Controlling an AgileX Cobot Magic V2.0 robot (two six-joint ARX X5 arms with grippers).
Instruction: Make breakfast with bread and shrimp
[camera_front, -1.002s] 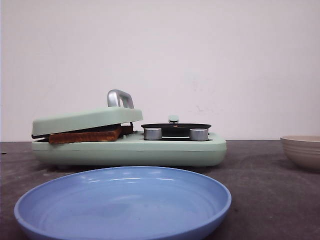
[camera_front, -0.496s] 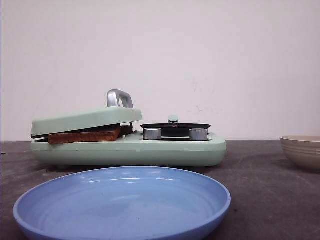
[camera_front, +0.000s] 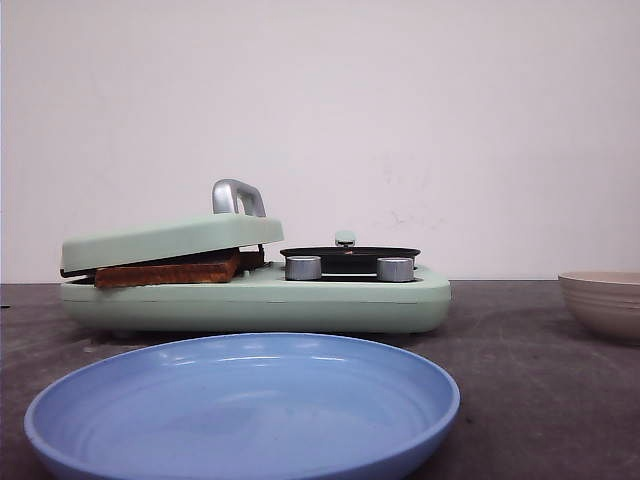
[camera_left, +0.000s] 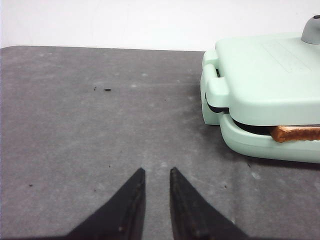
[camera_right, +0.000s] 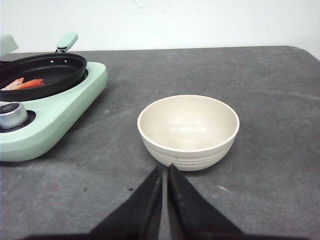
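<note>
The bread (camera_front: 170, 270) lies in the mint-green breakfast maker (camera_front: 300, 300) under its lid (camera_front: 170, 240), which rests tilted on it; only the brown crust edge shows, also in the left wrist view (camera_left: 295, 133). The shrimp (camera_right: 27, 83), a few pink-orange pieces, lie in the black pan (camera_right: 45, 70) on the maker's right half. My left gripper (camera_left: 157, 171) hovers over bare table left of the maker, jaws slightly apart and empty. My right gripper (camera_right: 165, 167) is shut and empty, just in front of the beige bowl (camera_right: 188, 129).
A large empty blue plate (camera_front: 240, 400) sits at the front of the table, before the maker. The empty beige ribbed bowl (camera_front: 605, 300) stands to the right. Two silver knobs (camera_front: 303, 267) face forward on the maker. A white wall is behind.
</note>
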